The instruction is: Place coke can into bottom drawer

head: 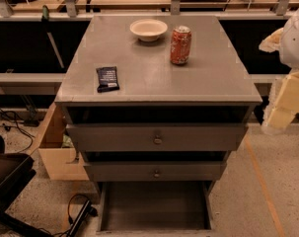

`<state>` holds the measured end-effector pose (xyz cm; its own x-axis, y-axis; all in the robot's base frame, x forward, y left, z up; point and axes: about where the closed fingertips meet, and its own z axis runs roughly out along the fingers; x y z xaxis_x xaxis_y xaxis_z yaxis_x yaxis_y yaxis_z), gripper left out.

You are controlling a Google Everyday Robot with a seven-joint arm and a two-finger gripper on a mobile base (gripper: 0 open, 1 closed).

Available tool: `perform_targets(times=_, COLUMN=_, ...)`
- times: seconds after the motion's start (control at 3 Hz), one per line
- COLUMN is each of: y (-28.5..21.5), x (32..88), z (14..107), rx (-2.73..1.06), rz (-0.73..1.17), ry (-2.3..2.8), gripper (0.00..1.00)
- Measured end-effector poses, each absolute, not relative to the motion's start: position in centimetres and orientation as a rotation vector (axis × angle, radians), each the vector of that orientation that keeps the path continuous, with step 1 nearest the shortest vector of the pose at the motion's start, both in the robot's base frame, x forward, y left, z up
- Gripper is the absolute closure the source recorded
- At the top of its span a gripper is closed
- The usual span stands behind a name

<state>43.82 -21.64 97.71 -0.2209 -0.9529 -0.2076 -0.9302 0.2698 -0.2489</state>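
The coke can (180, 45), red-orange with pale markings and a silver top, stands upright on the grey cabinet top (188, 78), right of centre toward the back. The bottom drawer (154, 206) is pulled out at the foot of the cabinet, and its dark flat floor is bare. My gripper (283, 105), pale yellow under a white arm, hangs at the right edge of the view. It is beside the cabinet's front right corner, apart from the can and higher than it.
A cream bowl (148, 29) sits left of the can. A black snack packet (107, 78) lies at the front left. Two upper drawers (158, 140) with round knobs are slightly ajar. A wooden box (57, 152), cables and a dark chair (6, 181) are at the left.
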Motion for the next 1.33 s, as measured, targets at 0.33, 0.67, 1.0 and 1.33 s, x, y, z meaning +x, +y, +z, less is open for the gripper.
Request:
perform_targets(times=0.33, y=-21.6, x=43.8, z=97.7, rx=-1.723, rz=-0.102, ry=2.229, gripper=0.0)
perform_targets(times=0.67, y=-21.2, x=46.2, z=97.8, rx=-1.646, rz=-0.044, ry=2.168, gripper=0.0)
perform_targets(times=1.0, y=-21.9, x=53.6, z=98.0, rx=-1.354, rz=0.156, ry=2.01, gripper=0.0)
perform_targets(times=1.33, y=-21.5, x=58.3, z=99.0, rx=-1.124, rz=0.305, ry=1.867, gripper=0.0)
